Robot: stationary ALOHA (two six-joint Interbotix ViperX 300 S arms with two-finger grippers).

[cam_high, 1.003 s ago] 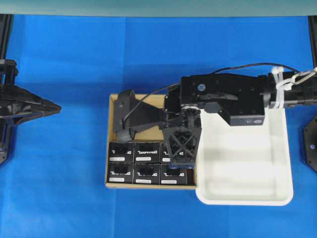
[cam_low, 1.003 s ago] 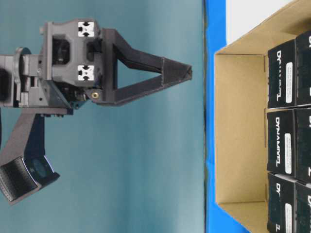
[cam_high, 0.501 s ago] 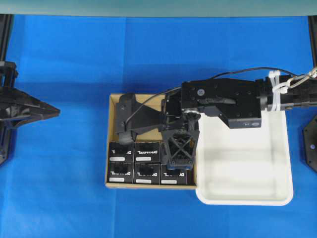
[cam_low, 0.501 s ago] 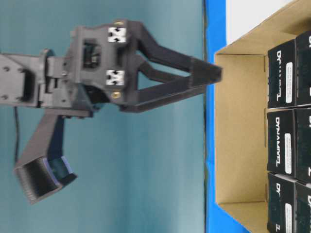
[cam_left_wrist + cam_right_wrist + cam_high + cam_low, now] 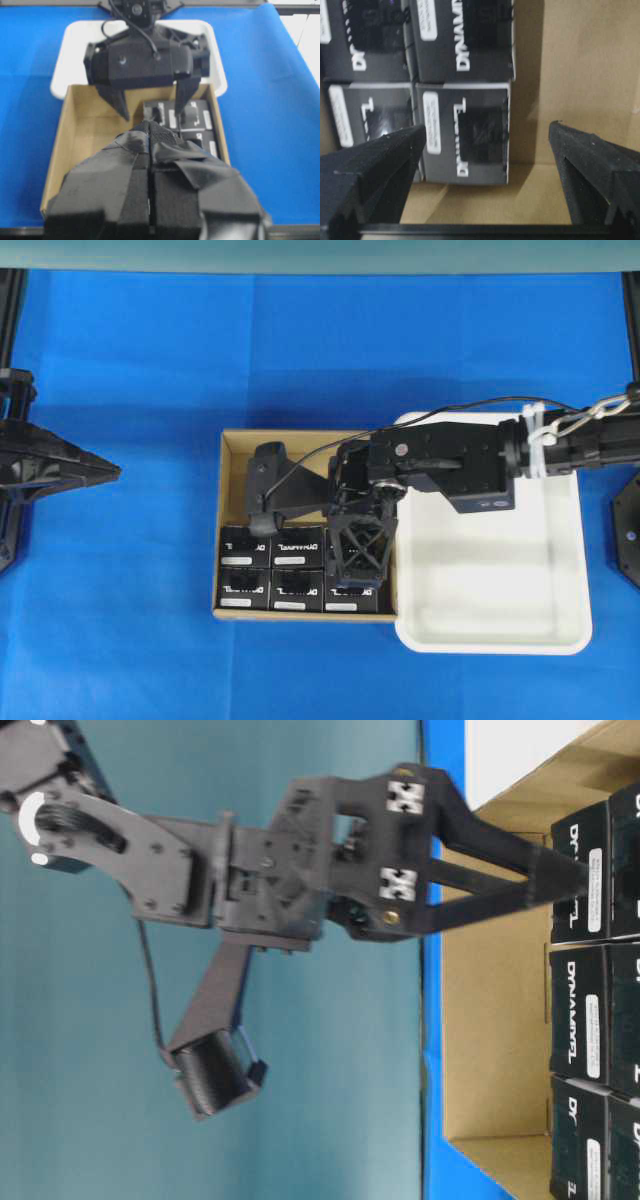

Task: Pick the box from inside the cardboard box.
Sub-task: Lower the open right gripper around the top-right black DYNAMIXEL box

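Observation:
The cardboard box (image 5: 222,530) holds several small black boxes (image 5: 295,540) packed along its near side; its far half is bare. My right gripper (image 5: 358,525) hangs open inside its right end, pointing down. In the right wrist view the fingers (image 5: 395,155) stand wide on either side of one black box (image 5: 462,132), apart from it, with bare cardboard box floor (image 5: 580,60) to the right. The table-level view shows the gripper (image 5: 570,878) tips level with a box top (image 5: 580,890). My left gripper (image 5: 150,125) is shut on nothing, off at the left (image 5: 110,472).
A white tray (image 5: 500,630) touches the cardboard box's right wall and lies under the right arm. Blue cloth covers the table. The right wrist camera mount (image 5: 265,490) hangs over the bare half of the cardboard box (image 5: 55,145).
My right gripper has opened wide and dropped into the cardboard box until its fingertips reach the black boxes. The left arm has stayed still.

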